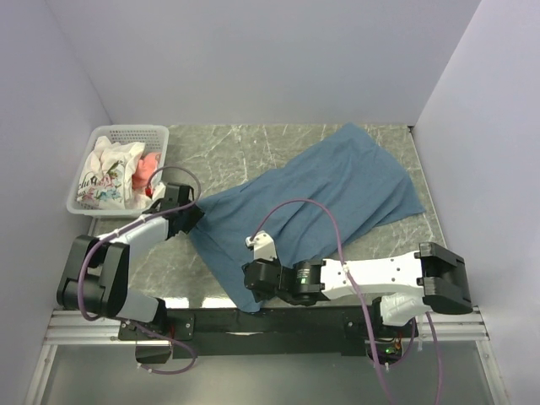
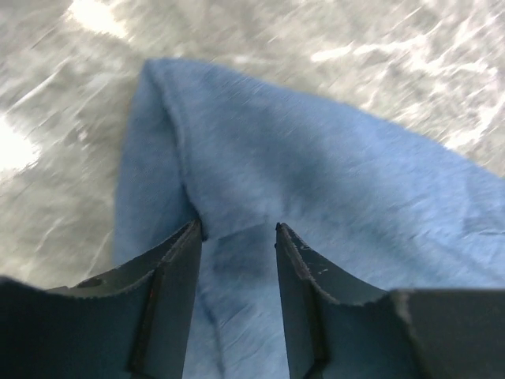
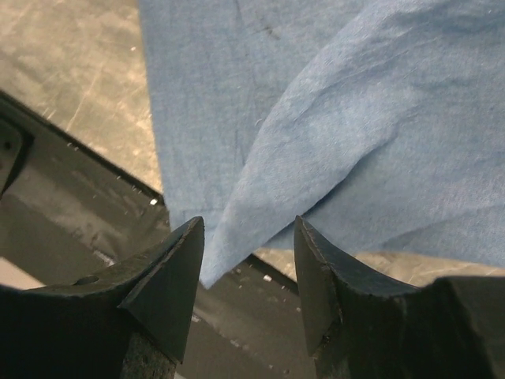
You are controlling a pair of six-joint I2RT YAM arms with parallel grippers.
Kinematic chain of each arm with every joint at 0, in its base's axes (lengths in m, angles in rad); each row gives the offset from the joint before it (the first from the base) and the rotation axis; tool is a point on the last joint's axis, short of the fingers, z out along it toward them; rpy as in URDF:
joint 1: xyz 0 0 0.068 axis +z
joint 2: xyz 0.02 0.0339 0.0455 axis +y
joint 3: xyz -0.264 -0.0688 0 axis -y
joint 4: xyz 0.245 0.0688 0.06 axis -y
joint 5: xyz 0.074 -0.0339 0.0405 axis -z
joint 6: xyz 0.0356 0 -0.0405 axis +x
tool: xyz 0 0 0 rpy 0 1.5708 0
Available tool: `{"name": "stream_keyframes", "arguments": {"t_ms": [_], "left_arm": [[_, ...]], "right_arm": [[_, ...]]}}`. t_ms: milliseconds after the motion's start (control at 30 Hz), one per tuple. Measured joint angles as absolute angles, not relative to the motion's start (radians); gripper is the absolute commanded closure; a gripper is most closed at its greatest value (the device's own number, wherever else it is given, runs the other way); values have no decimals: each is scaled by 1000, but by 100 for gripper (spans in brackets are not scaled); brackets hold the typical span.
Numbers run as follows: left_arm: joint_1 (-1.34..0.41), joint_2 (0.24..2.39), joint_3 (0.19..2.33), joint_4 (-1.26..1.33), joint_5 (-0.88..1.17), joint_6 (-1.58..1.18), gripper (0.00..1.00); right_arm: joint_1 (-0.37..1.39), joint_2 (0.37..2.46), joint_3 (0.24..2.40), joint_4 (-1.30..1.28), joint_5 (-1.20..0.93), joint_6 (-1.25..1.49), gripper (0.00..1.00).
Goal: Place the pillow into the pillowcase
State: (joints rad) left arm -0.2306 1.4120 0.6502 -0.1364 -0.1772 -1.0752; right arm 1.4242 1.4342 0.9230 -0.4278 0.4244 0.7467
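The dusty-blue pillowcase (image 1: pixel 321 190) lies flat and wrinkled, slanting across the marble table from the far right toward the near middle. My left gripper (image 1: pixel 192 218) sits at its left corner. In the left wrist view its jaws (image 2: pixel 237 229) stand apart over the blue cloth (image 2: pixel 316 158), with a fold running between them. My right gripper (image 1: pixel 253 287) is at the near corner, which hangs past the table's front edge. There its jaws (image 3: pixel 248 225) are open, with the cloth's pointed tip (image 3: pixel 217 264) between them. The pillow is out of view.
A white mesh basket (image 1: pixel 126 129) at the far left holds a white printed cloth (image 1: pixel 105 177) and pink fabric (image 1: pixel 148 169). A black rail (image 3: pixel 79 197) runs along the table's near edge. White walls close in the left, right and back.
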Motion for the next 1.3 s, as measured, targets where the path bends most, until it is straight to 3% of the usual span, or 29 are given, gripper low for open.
{"name": "stream_keyframes", "arguments": {"t_ms": [367,633,933,1300], "left_arm": [[-231,1514,740,-93,-180,-1034,99],[-204,1460,756,-134,-182,-991,99],[-22,1314,856,-203,-147,-945,99],[38,1353,949,-264,-87,-936,99]], "right_arm": [[1504,1382,846,-420,431,859,41],[1561,1276,657,-318,436,1030,41],[1600,1370,653,-201,445,1121,39],[1489,1378,570,-64,443,1169,35]]}}
